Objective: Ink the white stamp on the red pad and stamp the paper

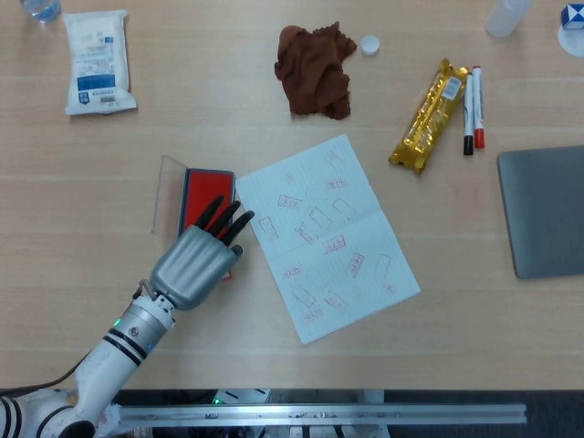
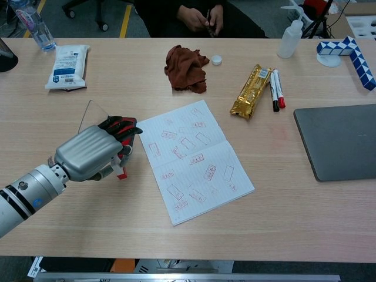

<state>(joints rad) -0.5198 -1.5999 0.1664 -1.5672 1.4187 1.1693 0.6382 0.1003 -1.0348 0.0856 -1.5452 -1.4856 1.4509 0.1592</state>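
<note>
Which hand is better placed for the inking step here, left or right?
Left. The left hand hovers over the red pad, fingers above its near end, beside the paper. It holds the stamp. The right hand appears in neither view.

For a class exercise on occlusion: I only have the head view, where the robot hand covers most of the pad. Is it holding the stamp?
Observer: Yes. In the chest view the white stamp sticks out below the left robot hand, its red end lowest.
Operator: Does the pad's lid lie flat?
Observer: No. The clear lid stands tilted up beside the red pad.
Operator: Anyone nearby?
Observer: A person sits across the table.
</note>
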